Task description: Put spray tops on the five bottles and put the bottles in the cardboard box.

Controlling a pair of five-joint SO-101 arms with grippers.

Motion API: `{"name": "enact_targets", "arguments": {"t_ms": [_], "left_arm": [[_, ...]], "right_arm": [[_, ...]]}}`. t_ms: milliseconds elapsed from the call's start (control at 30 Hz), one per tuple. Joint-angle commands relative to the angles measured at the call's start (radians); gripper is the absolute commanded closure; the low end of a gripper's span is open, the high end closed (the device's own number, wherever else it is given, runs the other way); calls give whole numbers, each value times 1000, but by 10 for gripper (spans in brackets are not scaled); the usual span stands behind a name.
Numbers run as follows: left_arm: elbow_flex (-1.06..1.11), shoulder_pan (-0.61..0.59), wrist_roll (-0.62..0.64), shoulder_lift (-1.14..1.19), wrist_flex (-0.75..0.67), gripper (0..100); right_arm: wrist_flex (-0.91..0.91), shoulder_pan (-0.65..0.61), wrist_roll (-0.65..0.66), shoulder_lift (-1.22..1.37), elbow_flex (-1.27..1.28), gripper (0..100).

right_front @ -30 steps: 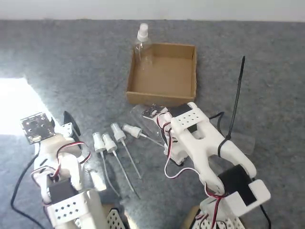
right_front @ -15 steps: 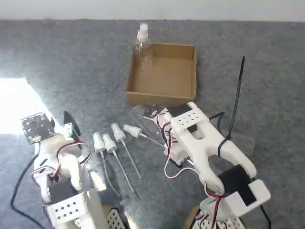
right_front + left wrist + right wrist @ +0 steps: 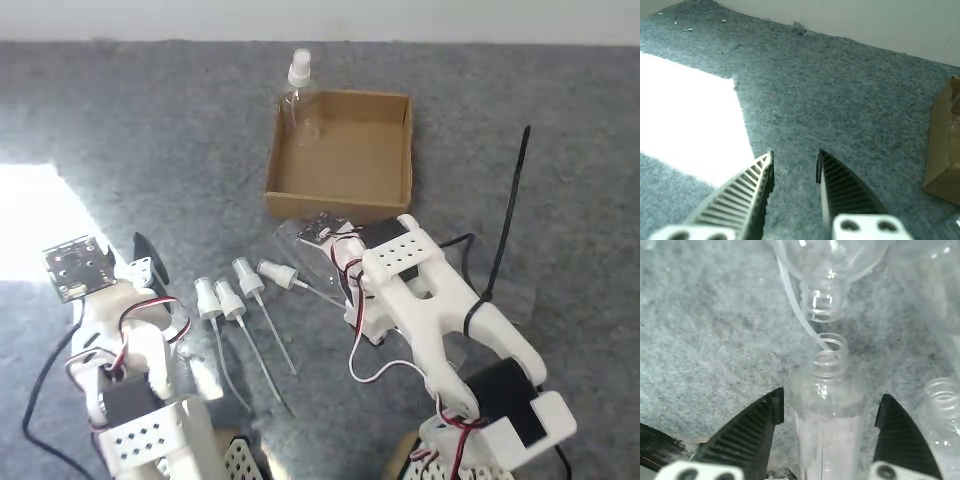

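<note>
We see the right gripper [image 3: 831, 395] with jaws apart astride an uncapped clear bottle [image 3: 827, 412], placed, we think, to clamp it for capping, with the spray tops [image 3: 225, 297] at its 9 o'clock; the left gripper [image 3: 795, 152] hangs parted and empty.

I take this for a small robotics lab or hobby workshop. My bench [image 3: 150, 120] is covered in grey speckled stuff, felt or carpet, I cannot tell which, and it runs back to a plain white wall [image 3: 300, 18]. My left arm [image 3: 130, 380] and right arm [image 3: 440, 300] are white plastic, pierced with rows of holes, and loose red, black and white wires [image 3: 352, 340] trail from them in the open. A bare circuit board [image 3: 78, 267] sits on the left arm, and a black cable tie [image 3: 510, 205] sticks up from the right. A patch of sunlight [image 3: 30, 215] lies on the bench.
</note>
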Motion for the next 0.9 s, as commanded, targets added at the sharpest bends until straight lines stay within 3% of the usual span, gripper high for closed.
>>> {"name": "enact_targets", "arguments": {"t_ms": [0,533,867], "left_arm": [[-7,2,0,-12,-29,867],[-7,2,0,-12,-29,867],[-7,2,0,-12,-29,867]], "right_arm": [[1,7,-6,-19,-8,723],[10,7,-6,-41,-8,876],[74,8,-12,-283,25,881]]}}
